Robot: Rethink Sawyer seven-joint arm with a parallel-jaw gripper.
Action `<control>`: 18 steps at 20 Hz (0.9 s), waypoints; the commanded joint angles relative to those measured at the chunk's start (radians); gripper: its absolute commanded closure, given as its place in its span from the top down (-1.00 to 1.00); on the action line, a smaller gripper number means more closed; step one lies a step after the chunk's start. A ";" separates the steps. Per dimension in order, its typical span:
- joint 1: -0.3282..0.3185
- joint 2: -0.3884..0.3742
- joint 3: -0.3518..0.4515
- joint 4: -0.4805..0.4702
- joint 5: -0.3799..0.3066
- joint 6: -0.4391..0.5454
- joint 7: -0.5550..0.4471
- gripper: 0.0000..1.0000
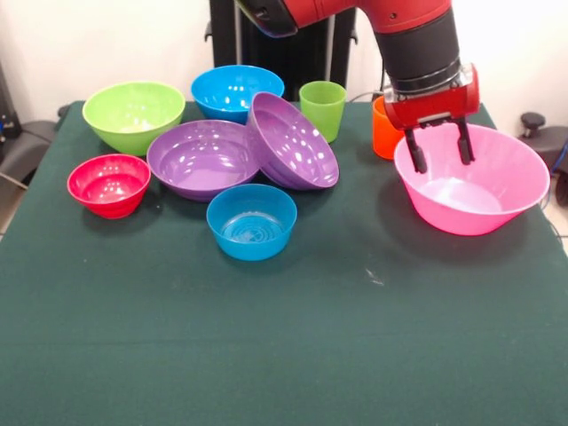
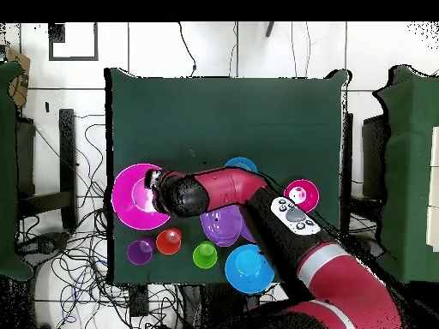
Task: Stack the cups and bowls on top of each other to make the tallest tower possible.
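Note:
My gripper [image 1: 441,149] hangs open over the far left rim of the big pink bowl [image 1: 479,186], with nothing between its fingers. In the overhead view the gripper [image 2: 154,181] is above the pink bowl [image 2: 129,197]. The orange cup [image 1: 383,131] stands just behind the bowl, partly hidden by my wrist. The green cup [image 1: 322,108] stands upright to its left. The translucent purple cup [image 2: 140,251] shows only in the overhead view. One purple bowl [image 1: 202,158] sits upright and a second purple bowl [image 1: 293,142] leans tilted against it.
A lime green bowl [image 1: 131,114] and a blue bowl [image 1: 236,90] stand at the far left of the green table [image 1: 284,355]. A small red bowl [image 1: 108,184] is at the left and a second blue bowl [image 1: 251,220] nearer the middle.

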 commanded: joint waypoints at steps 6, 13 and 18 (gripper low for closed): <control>0.015 0.076 -0.074 0.014 -0.112 0.038 -0.051 1.00; 0.001 0.104 -0.069 0.000 -0.142 0.034 -0.069 1.00; 0.020 0.131 -0.096 -0.027 -0.166 0.014 -0.050 1.00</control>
